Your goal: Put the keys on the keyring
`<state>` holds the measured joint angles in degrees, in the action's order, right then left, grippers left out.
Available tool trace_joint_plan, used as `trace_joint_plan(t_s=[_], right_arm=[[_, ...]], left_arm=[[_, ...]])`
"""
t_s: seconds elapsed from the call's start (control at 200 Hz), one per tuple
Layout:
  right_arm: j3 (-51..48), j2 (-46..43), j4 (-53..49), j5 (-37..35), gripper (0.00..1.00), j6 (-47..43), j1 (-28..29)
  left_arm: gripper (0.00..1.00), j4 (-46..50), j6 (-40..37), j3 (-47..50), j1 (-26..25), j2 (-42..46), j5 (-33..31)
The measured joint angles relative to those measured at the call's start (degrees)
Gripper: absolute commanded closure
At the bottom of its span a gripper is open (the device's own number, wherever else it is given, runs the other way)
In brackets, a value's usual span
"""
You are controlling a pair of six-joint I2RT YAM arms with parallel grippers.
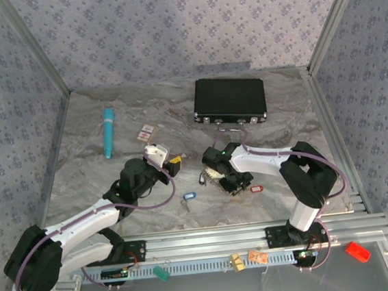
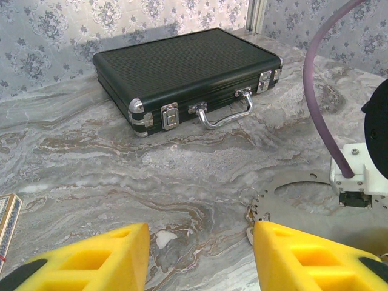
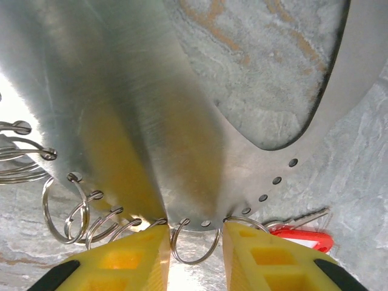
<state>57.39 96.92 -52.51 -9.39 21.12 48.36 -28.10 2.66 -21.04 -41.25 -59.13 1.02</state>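
Top view: a blue key [image 1: 187, 198] and a red key [image 1: 256, 188] lie on the tabletop [image 1: 86, 169] near the right hand [image 1: 226, 181].
Left wrist: the left hand [image 2: 200, 254] gapes, empty.
Right wrist: the right hand's fingers [image 3: 121, 264] flank a keyring [image 3: 194, 262] hanging from a plate [image 3: 182, 121]; I cannot tell whether they grip it.

High rear overview; low wrist close-ups, left sharing the black case [image 1: 229, 101]

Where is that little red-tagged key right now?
Seen from above, the red-tagged key lies on the table just right of the right gripper, beside the holed metal plate.
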Motion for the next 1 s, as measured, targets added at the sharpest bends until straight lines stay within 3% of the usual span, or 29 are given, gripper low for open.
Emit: trace_joint_plan(t_s=[0.65, 0.999], right_arm=[[2.6, 1.6, -3.0, -7.1, 0.8, 0.3, 2.4], [-1.0, -6.8, -0.4, -3.7, 0.72, 4.2, 0.0]], left_arm=[[0.52, 0.3, 0.0, 0.0, 0.0, 1.8, -0.3], [0.52, 0.9, 0.0, 0.0, 0.0, 2.1, -0.3]])
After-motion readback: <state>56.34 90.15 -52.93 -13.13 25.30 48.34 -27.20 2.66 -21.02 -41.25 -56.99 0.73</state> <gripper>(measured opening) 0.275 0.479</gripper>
